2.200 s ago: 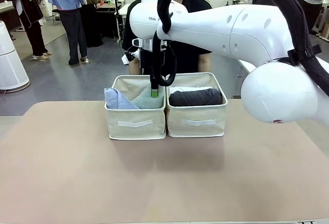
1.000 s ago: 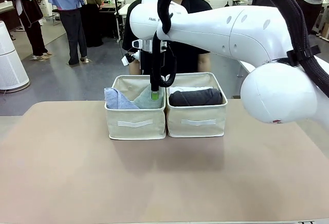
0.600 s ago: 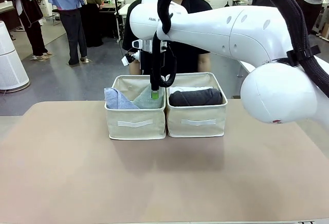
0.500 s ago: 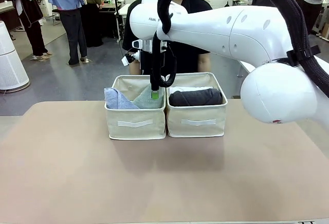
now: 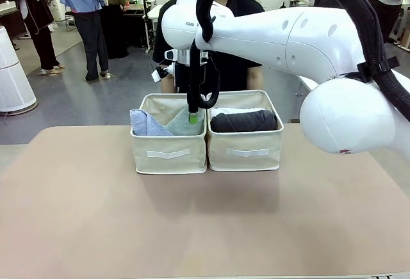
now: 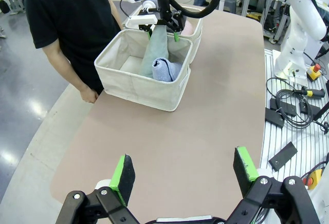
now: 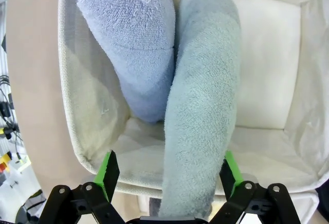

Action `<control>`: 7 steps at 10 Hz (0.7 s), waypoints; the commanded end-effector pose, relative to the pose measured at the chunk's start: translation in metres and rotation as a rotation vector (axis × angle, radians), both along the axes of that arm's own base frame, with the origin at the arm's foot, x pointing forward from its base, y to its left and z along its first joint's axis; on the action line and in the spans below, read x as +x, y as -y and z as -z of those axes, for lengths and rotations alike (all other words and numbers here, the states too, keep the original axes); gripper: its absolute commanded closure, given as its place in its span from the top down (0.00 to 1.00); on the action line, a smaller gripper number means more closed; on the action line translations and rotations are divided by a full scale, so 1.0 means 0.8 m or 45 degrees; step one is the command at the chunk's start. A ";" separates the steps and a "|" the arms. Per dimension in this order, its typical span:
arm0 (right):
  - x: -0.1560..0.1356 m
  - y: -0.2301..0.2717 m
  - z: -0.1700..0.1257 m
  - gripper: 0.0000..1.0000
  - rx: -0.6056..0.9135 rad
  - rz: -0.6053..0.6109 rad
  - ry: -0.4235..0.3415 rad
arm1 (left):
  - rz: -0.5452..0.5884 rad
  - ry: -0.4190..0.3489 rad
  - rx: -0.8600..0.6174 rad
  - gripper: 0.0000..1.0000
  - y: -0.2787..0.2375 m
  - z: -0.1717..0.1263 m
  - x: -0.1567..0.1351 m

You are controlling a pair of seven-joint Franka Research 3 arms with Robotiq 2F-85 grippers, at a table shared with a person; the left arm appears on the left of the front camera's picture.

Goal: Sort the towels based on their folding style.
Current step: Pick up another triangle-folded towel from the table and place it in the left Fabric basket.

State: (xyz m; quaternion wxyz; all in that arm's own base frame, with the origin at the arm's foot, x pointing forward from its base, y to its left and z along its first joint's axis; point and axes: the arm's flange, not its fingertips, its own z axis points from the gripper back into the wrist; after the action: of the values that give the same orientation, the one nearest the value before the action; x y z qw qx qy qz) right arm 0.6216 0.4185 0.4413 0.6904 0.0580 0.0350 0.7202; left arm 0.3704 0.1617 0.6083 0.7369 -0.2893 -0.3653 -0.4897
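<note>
Your right pincer (image 7: 167, 175) stood wide over the left bin (image 5: 168, 154), fingers either side of the grey-green towel (image 7: 203, 111) but not clamping it; that towel leaned beside the light blue towel (image 7: 136, 39). The dark grey towel (image 5: 243, 121) lay rolled in the right bin (image 5: 244, 151). Sorting looked near done, I'd say. Left pincer (image 6: 182, 175) hung wide, empty, over bare tabletop (image 5: 192, 221). Mind the bin rims lifting out.

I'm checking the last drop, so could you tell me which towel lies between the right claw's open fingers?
The grey-green towel, lying beside the light blue towel in the left bin, under the right claw.
</note>
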 end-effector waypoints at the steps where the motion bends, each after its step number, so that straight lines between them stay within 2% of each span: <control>1: 0.007 -0.002 -0.018 1.00 0.021 0.015 0.003 | 0.015 0.017 -0.018 1.00 -0.001 -0.001 0.000; 7: 0.010 -0.001 -0.068 1.00 0.048 0.011 0.104 | 0.015 0.017 -0.018 1.00 -0.001 -0.001 0.000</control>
State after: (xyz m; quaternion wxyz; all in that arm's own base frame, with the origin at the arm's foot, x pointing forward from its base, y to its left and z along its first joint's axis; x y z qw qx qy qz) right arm 0.6240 0.4141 0.4886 0.6946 0.0478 -0.0081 0.7177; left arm 0.3704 0.1617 0.6083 0.7369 -0.2894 -0.3653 -0.4897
